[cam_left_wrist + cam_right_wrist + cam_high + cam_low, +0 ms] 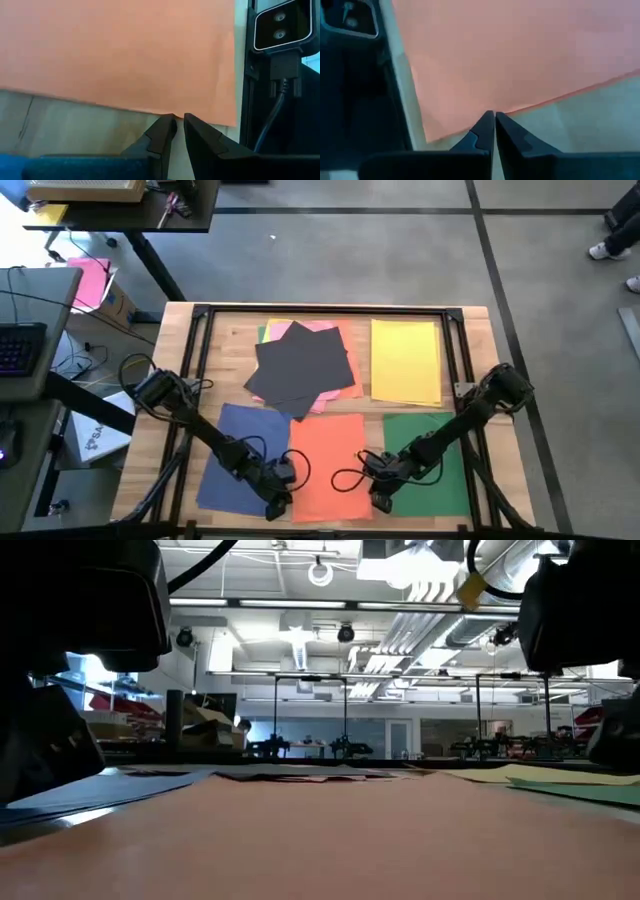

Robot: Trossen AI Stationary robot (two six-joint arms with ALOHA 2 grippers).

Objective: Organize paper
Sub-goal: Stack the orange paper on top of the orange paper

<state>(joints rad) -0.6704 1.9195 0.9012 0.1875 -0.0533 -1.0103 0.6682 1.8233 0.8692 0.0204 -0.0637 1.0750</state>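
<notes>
Overhead, the wooden table (180, 340) is carrying the paper in loose groups. A dark grey sheet (303, 365) is lying tilted over pink (322, 330) and other sheets at the far centre, with a yellow sheet (405, 360) just beside it to the right. A blue sheet (240, 450), an orange sheet (330, 460) and a green sheet (435, 455) are lying side by side along the near edge. The left hand (277, 505) is sitting at the orange sheet's near left corner, and the right hand (381, 498) at its near right corner.

Level with the table, the orange sheet (330, 840) is filling the foreground, with the blue sheet (90, 790) and green sheet (590, 790) flanking it. Both arms are showing only as dark shapes at the upper corners.

At the left wrist, the left hand (180, 122) is showing its fingers narrowly parted, tips at the orange sheet's (125, 50) edge, holding nothing visibly.

At the right wrist, the right hand (494, 120) is showing its fingers nearly together, tips at the edge of the orange sheet (520, 55); whether the paper is pinched cannot be told.
</notes>
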